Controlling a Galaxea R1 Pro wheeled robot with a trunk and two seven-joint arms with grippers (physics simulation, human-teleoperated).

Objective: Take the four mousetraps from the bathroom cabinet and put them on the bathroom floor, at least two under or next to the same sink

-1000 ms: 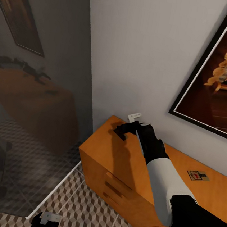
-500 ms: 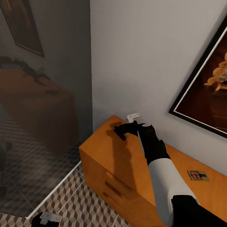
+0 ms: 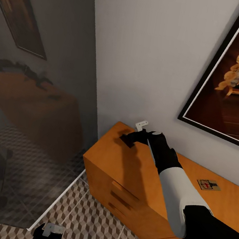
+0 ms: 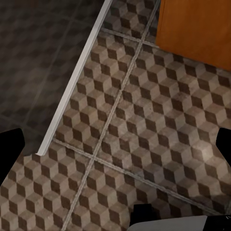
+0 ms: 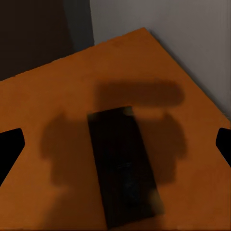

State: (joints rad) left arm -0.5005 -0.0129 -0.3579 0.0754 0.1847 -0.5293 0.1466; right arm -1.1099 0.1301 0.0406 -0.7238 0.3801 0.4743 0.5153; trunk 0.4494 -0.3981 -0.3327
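Right gripper (image 3: 128, 139) hangs just above the far left corner of the cabinet (image 3: 106, 159), its black fingers spread wide — in the right wrist view the two fingertips (image 5: 10, 144) sit at opposite edges with nothing clamped between them. Directly below, in that same view, a dark rectangular slab (image 5: 126, 166) lies flat on the orange-brown top, deep in the gripper's shadow; its shape fits a mousetrap, but the shade hides its details. The right arm (image 3: 174, 189) reaches forward and leftward across the cabinet top, white forearm and black wrist stretched nearly straight, elbow bent near the lower right of the head view.

One mousetrap (image 3: 208, 184) is plainly seen: a tan board with a red mark, flat on the cabinet top toward the right, well apart from the gripper. With the shaded slab, that makes two flat pieces on the cabinet.

Left gripper (image 3: 46, 235) hangs low over the bathroom floor (image 4: 144, 120); its fingertips sit wide apart at the sides of the left wrist view, empty, above the cube-patterned tiles. A pale metal strip (image 4: 72, 82) crosses the floor at the foot of a glass panel (image 3: 31, 121), and a corner of the cabinet shows beyond it. A framed picture (image 3: 233, 75) hangs on the grey wall above the cabinet.
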